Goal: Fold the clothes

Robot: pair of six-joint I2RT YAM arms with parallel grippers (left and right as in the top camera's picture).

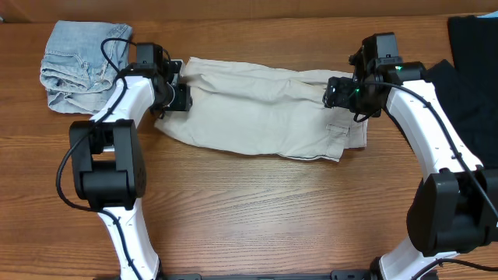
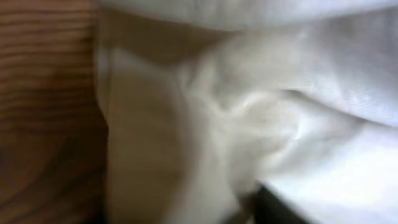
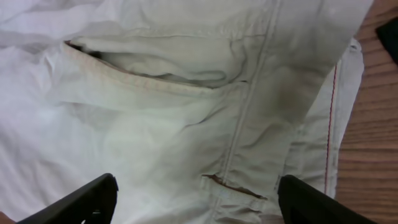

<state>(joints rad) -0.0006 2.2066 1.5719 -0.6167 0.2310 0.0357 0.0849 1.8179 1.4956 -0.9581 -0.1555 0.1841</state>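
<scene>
Where you can't see clearly
Your left wrist view is a blur of beige shorts [image 2: 249,112] pressed close, so you cannot tell how the left tool [image 1: 180,87] stands; from overhead its fingers are hidden under its own body. The right tool [image 3: 199,210] has its fingertips in sight at the bottom edge of its wrist view. The black garments [image 1: 475,54] run off the right edge overhead

Table [image 1: 257,210]: brown wood, the grain runs from side to side.
Surface: smooth, with a slight shine.
Light: soft and even, the shadows are weak.
Far edge: a paler strip [image 1: 475,6]; I cannot tell what it is.
</scene>
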